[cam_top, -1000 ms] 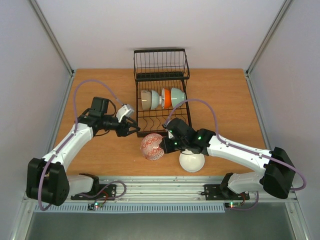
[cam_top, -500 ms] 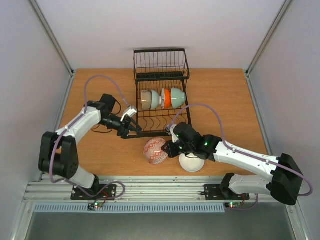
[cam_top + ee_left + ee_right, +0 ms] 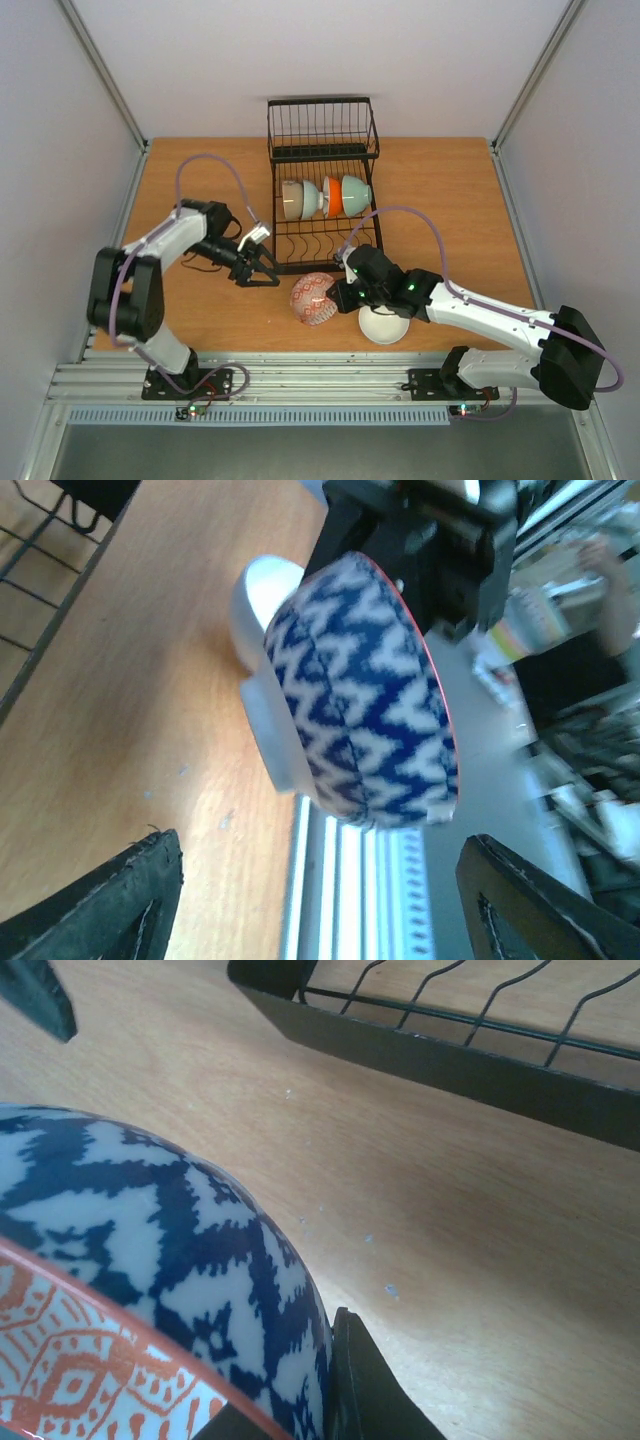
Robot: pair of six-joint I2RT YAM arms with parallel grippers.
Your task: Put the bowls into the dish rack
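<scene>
Right pincer [image 3: 339,293] clamps the patterned bowl [image 3: 313,298] (tilted on edge). Left pincer [image 3: 270,272], jaws apart, faces it.

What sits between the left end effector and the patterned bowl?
Nothing: only bare wooden table separates the open left end effector from the patterned bowl, as the top and left wrist views show.

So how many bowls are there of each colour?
patterned bowl: 1
orange bowl: 1
mint bowl: 2
cream bowl: 1
white bowl: 1
Total: 6
</scene>
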